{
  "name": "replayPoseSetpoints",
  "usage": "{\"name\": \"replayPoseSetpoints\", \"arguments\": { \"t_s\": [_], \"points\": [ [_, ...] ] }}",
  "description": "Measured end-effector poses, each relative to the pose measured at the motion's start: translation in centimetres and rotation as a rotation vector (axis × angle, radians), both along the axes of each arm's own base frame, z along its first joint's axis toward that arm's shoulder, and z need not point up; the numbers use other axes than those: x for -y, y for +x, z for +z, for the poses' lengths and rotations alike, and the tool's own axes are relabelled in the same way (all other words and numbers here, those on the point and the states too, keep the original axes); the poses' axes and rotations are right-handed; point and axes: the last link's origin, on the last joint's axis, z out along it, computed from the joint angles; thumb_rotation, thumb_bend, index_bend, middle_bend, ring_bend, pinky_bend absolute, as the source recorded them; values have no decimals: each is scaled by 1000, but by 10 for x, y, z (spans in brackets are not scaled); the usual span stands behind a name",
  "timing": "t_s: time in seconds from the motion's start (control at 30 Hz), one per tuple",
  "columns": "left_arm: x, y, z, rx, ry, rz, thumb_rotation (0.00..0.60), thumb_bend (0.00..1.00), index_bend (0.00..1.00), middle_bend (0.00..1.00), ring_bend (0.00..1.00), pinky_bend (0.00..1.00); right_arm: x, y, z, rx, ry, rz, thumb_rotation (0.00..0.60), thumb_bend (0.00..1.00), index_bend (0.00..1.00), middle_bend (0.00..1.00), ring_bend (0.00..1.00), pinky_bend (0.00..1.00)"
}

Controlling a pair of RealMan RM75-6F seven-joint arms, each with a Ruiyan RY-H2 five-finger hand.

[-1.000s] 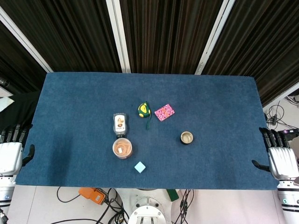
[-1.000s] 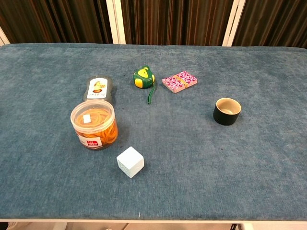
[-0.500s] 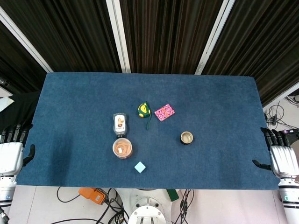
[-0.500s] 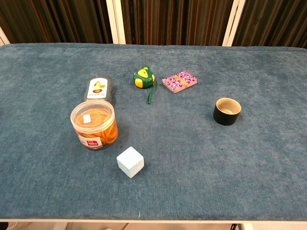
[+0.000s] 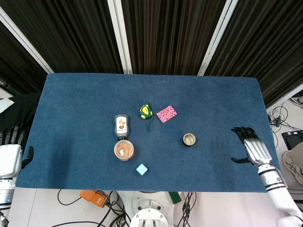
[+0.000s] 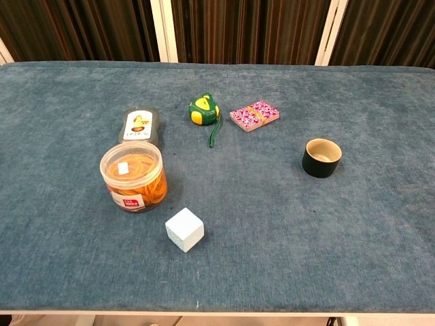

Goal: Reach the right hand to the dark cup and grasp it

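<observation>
The left hand [image 5: 10,158] sits off the left edge of the blue table [image 5: 71,104], far to the left of the dark cup [image 5: 189,139], with its dark fingers apart and pointing toward the back and nothing in it; only the head view shows it.

Well left of the cup stands a clear tub [image 5: 124,150] with orange contents, upright, seen also in the chest view [image 6: 133,175]. Just behind the tub, farther from the robot, lies a grey bottle [image 5: 121,125] with a white label. A small white cube [image 5: 141,169] rests in front of the tub and slightly toward the cup, near the table's front edge.

Left of the cup and farther back lies a green and yellow tape measure [image 5: 146,111] with its strap trailing toward the front. Beside it on the cup's side lies a pink patterned pack [image 5: 166,113], close to the tape measure but apart from it.

The cup stands upright by itself on the cloth, dark outside and pale inside, its mouth facing up; the chest view [image 6: 321,157] shows it touching nothing.

To the right of the cup, above the table's right part, hangs the right hand [image 5: 253,149], clearly apart from the cup, fingers spread and holding nothing, thumb pointing toward the cup
</observation>
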Motion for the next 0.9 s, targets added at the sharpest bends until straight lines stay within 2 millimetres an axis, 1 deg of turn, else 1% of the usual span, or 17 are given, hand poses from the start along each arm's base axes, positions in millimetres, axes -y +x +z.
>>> {"name": "replayPoseSetpoints", "arguments": {
  "t_s": [0.1, 0.27, 0.37, 0.47, 0.73, 0.9],
  "points": [
    [0, 0, 0, 0, 1, 1, 600, 452, 144, 42, 114, 84, 16, 14, -14, -14, 39, 45, 600, 249, 232, 158, 110, 75],
    [0, 0, -1, 0, -4, 4, 600, 451, 144, 42, 114, 84, 37, 38, -39, -54, 105, 114, 600, 280, 238, 158, 110, 76],
    [0, 0, -1, -2, -6, 2, 600, 451, 144, 42, 114, 84, 45, 53, -54, -65, 138, 148, 600, 302, 244, 158, 110, 76],
    [0, -1, -1, 0, -6, 5, 600, 452, 144, 42, 114, 84, 52, 62, -66, -69, 160, 163, 600, 333, 246, 158, 110, 75],
    [-1, -1, 0, 4, -6, 6, 600, 452, 144, 42, 114, 84, 70, 76, -92, -73, 193, 162, 600, 374, 266, 158, 111, 76],
    [-1, -1, 0, 9, -8, 10, 600, 451, 144, 42, 115, 84, 77, 80, -103, -78, 208, 161, 600, 396, 340, 158, 111, 76]
  ]
}}
